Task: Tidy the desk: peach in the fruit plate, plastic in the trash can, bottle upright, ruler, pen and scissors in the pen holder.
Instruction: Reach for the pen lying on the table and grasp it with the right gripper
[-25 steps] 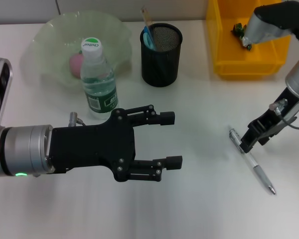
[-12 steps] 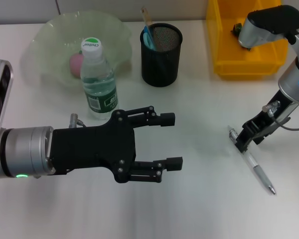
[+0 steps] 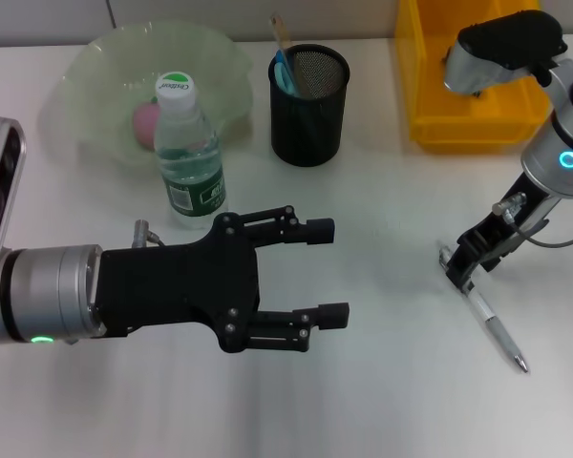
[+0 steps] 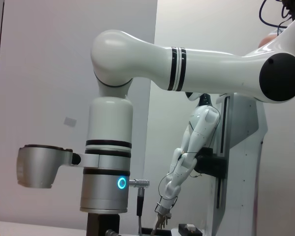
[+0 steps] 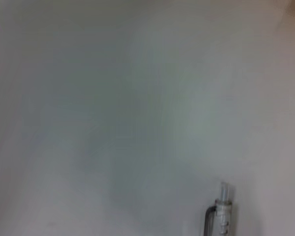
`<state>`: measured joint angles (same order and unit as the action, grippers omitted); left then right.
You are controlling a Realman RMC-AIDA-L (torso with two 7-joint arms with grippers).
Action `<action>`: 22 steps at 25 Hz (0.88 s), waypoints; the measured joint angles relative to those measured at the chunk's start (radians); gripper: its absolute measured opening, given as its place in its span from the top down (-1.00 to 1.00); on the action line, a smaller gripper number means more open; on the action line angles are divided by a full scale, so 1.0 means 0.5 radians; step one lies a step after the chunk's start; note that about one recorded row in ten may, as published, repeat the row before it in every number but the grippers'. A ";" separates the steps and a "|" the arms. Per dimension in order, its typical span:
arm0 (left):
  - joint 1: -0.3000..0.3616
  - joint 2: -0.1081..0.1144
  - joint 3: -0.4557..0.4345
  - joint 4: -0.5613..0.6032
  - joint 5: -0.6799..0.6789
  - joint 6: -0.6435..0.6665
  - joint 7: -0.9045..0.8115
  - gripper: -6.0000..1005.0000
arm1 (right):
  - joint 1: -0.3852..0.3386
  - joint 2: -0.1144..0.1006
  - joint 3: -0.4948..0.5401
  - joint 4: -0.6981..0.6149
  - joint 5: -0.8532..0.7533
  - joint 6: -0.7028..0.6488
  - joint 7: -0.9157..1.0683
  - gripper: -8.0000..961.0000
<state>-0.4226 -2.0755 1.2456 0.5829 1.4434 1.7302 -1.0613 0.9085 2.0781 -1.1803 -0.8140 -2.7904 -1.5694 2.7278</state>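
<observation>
My left gripper (image 3: 329, 270) hung over the bare white desk (image 3: 382, 382) at the near left, its black fingers (image 3: 310, 229) spread wide and holding nothing. Just beyond it the water bottle (image 3: 187, 153) stood upright, white cap on top, touching the front edge of the pale green fruit plate (image 3: 95, 72). The pink peach (image 3: 146, 122) lay inside that plate, partly hidden behind the bottle. Near the middle of the desk's far side stood the black mesh pen holder (image 3: 310, 100), with a ruler (image 3: 283, 38) and something blue sticking up from it. Farther right, the yellow bin (image 3: 430, 86) sat at the far edge. In front of it, my right gripper (image 3: 458, 274) was down at the clip end of the pen (image 3: 487, 324), which lay flat on the desk, tip pointing toward me. I could not tell whether that gripper had closed on it.
</observation>
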 joint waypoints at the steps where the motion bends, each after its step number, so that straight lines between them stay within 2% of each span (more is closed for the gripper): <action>1: 0.001 0.000 0.000 0.000 0.000 0.000 0.000 -0.59 | 0.005 0.000 -0.001 0.011 0.000 0.006 0.002 -0.01; 22: 0.006 0.000 0.000 0.000 0.000 0.004 -0.001 -0.59 | 0.100 0.006 -0.056 0.113 0.000 0.051 0.015 -0.01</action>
<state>-0.4199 -2.0754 1.2455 0.5829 1.4434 1.7322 -1.0616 0.9587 2.0810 -1.2082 -0.7574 -2.7903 -1.5441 2.7355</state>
